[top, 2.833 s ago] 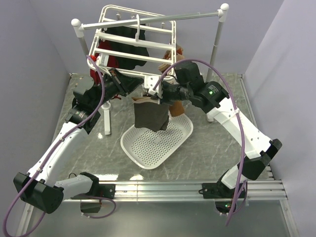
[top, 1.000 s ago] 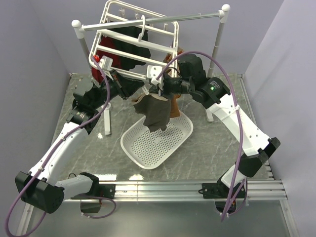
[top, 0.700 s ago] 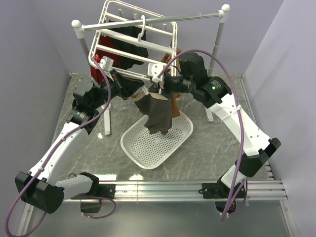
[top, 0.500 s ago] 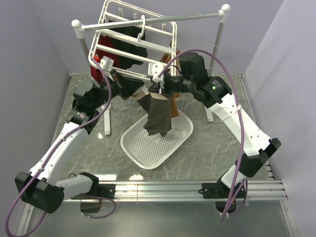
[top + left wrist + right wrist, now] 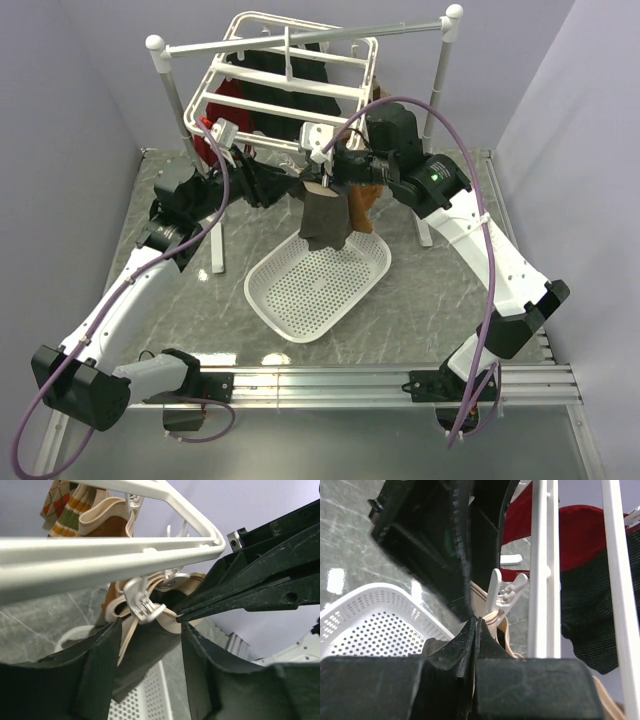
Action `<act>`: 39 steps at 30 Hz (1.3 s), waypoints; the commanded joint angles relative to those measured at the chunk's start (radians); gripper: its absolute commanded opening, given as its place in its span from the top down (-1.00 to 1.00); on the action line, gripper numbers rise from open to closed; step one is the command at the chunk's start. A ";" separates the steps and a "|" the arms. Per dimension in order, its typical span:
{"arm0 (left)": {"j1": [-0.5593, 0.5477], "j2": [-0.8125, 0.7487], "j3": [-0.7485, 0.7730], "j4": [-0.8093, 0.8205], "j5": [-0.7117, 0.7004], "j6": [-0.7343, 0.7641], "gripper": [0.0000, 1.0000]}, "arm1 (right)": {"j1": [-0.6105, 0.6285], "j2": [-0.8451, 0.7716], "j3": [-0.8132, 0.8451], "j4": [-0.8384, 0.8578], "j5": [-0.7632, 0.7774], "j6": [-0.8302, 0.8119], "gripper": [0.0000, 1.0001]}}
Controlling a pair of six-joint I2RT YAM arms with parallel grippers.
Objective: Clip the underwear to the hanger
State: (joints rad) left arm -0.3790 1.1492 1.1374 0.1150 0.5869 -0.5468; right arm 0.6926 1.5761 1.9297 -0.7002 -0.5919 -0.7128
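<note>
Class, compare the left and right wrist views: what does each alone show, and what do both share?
Left wrist only: an argyle-patterned knit item. Right wrist only: a red fabric garment and a dark ribbed garment. Both: the white plastic drying hanger, a small clip at the pale beige waistband of the dark grey-brown underwear, and the white perforated basket.

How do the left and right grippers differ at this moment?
Jaws: the left gripper is open, the right gripper shut. Load: the left gripper straddles a clip without gripping it; the right gripper pinches the underwear at its waistband. Both meet under the hanger.
</note>
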 commanded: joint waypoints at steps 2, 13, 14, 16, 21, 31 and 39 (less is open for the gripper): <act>-0.004 -0.009 0.028 -0.012 0.001 -0.033 -0.21 | -0.002 -0.018 0.023 0.062 -0.009 0.013 1.00; -0.004 -0.138 -0.051 -0.050 -0.041 -0.054 -0.86 | 0.002 -0.047 -0.026 0.107 0.021 0.022 0.80; -0.004 -0.150 -0.062 -0.058 -0.044 -0.061 -0.86 | 0.008 -0.051 -0.028 0.104 0.020 0.021 0.57; -0.004 -0.192 -0.102 -0.080 -0.059 -0.077 -0.88 | 0.018 -0.053 -0.028 0.091 0.023 0.015 0.36; -0.004 -0.305 -0.197 -0.112 -0.067 -0.096 -0.99 | 0.041 -0.068 -0.034 0.090 0.044 0.036 0.11; 0.018 -0.437 -0.196 -0.378 -0.101 0.003 -0.99 | 0.058 -0.240 -0.116 0.091 0.121 0.193 -0.54; 0.057 -0.365 -0.028 -0.709 -0.147 0.248 -0.99 | -0.048 -0.497 -0.386 0.126 0.242 0.286 -0.68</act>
State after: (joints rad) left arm -0.3359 0.7528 1.0332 -0.4469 0.4664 -0.4313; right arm 0.7059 1.1431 1.6093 -0.6155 -0.4042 -0.5003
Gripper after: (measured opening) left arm 0.993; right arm 0.837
